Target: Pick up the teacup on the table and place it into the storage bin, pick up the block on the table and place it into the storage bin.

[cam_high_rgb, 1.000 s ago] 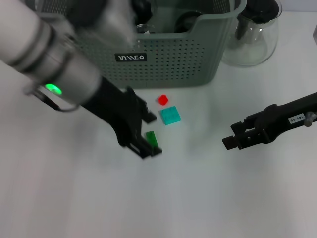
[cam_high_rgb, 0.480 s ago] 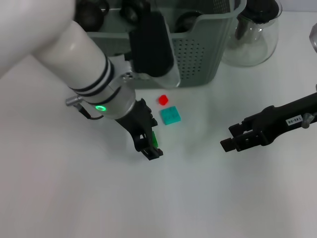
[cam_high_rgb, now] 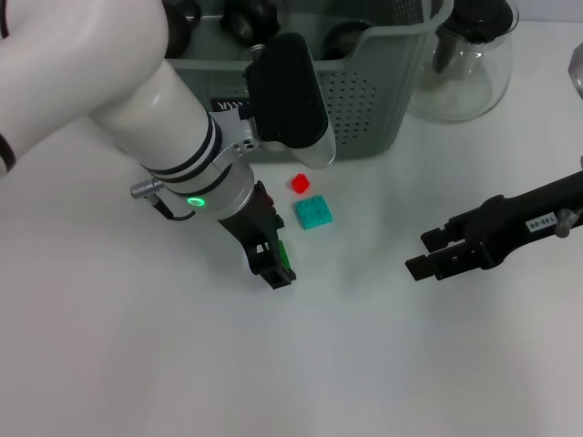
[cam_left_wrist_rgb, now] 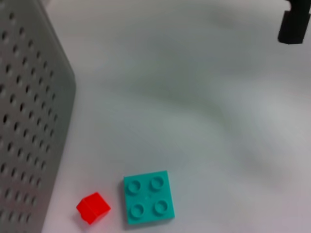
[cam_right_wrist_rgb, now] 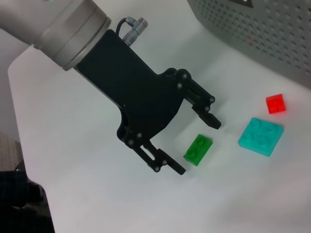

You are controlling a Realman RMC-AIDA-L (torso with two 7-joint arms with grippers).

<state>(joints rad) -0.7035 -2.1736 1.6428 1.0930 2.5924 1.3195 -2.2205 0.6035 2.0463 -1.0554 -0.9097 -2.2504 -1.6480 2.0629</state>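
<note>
A small green block (cam_right_wrist_rgb: 198,148) lies flat on the white table (cam_high_rgb: 364,364), between the two fingers of my left gripper (cam_right_wrist_rgb: 197,146). That gripper is open and straddles the block. In the head view the left gripper (cam_high_rgb: 276,257) hangs low over the green block (cam_high_rgb: 286,254), in front of the grey-green storage bin (cam_high_rgb: 373,100). A teal block (cam_high_rgb: 313,212) and a small red block (cam_high_rgb: 299,183) lie just beyond, and the left wrist view shows the teal block (cam_left_wrist_rgb: 148,196) and red block (cam_left_wrist_rgb: 93,208) too. The teacup is out of view. My right gripper (cam_high_rgb: 426,254) hovers open at the right, holding nothing.
A clear glass pitcher (cam_high_rgb: 465,68) with a black lid stands right of the bin. My bulky left arm (cam_high_rgb: 137,100) covers the bin's left half and its contents. The bin's perforated wall (cam_left_wrist_rgb: 29,121) sits close to the red block.
My left arm has rotated and shifted across the bin, and its gripper has settled closer around the green block. The right gripper has hardly moved.
</note>
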